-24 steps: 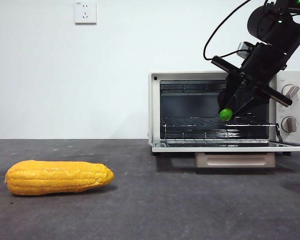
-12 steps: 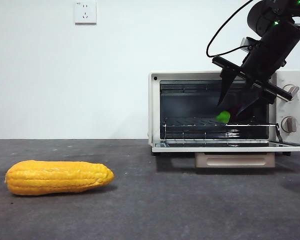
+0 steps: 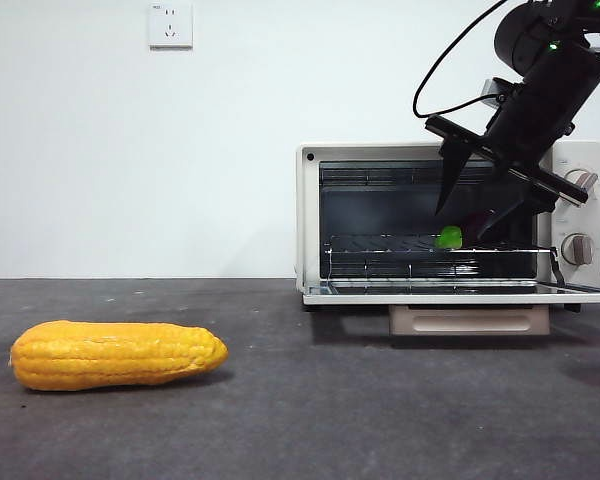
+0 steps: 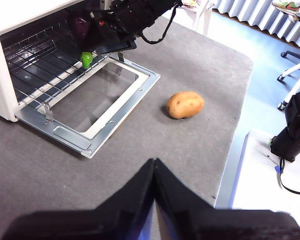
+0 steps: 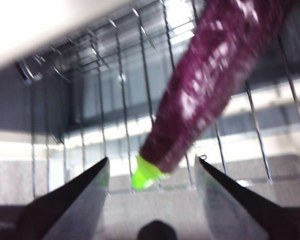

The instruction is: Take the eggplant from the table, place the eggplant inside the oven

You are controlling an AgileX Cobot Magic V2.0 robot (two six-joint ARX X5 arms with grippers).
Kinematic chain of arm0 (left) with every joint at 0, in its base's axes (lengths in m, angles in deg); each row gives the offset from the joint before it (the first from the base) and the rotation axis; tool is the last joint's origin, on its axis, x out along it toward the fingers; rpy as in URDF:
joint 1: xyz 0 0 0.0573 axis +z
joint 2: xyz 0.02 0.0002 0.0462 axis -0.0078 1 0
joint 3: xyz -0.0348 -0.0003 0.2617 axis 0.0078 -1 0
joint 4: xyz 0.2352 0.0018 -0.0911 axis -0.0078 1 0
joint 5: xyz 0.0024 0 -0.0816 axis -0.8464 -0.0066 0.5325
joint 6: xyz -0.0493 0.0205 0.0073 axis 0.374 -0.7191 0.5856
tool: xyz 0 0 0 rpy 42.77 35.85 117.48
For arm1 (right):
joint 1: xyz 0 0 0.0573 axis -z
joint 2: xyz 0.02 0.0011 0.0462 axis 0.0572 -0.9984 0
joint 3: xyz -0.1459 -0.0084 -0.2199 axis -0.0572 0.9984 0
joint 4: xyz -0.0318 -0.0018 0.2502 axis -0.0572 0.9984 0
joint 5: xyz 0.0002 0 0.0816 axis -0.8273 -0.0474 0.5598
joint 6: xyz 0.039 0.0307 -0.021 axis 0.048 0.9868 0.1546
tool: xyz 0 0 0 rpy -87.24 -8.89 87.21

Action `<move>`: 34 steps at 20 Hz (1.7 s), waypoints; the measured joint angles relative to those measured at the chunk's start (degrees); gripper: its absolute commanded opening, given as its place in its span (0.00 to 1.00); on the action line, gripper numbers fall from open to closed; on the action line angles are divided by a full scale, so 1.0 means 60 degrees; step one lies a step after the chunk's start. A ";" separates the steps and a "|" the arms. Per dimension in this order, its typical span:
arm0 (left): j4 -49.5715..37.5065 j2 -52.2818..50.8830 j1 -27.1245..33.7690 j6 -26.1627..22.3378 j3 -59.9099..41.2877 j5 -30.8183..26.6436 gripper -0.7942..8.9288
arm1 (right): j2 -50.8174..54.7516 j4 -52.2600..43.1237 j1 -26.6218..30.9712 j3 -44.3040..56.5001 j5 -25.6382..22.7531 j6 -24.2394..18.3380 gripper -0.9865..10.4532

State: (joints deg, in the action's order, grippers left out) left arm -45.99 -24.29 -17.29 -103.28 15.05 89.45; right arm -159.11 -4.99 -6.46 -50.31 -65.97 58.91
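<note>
The eggplant (image 5: 215, 75) lies on the wire rack (image 5: 115, 100) inside the oven (image 3: 310, 220), green stem cap toward the open front. In the front view only that cap (image 3: 448, 237) shows clearly; the purple body behind it is dark against the cavity and hard to trace there. No other item is visible on the rack.

My right fingers (image 5: 152, 187) are released: they stand spread apart on either side of the stem end and grip nothing. In the front view they hang just above the cap, inside the oven's mouth (image 3: 475, 205).

The oven door (image 4: 90, 125) is folded down flat over the worktop (image 3: 300, 400).

My left fingers (image 4: 154, 172) are pressed together, grasping nothing, and hover over the worktop away from the oven.

A potato (image 4: 185, 104) lies on the worktop near the open door. A corn cob (image 3: 118, 354) lies well apart from the oven.
</note>
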 measured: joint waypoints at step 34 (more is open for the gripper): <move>-0.0951 0.1730 0.0000 0.0007 0.0000 -0.0029 0.08 | 0.9096 0.7082 -0.0055 -0.0011 0.1293 -0.3650 0.08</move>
State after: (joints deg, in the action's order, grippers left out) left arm -51.69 -13.91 -17.29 -103.23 15.05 89.27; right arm -104.54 37.50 -6.78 -50.37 -58.21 37.01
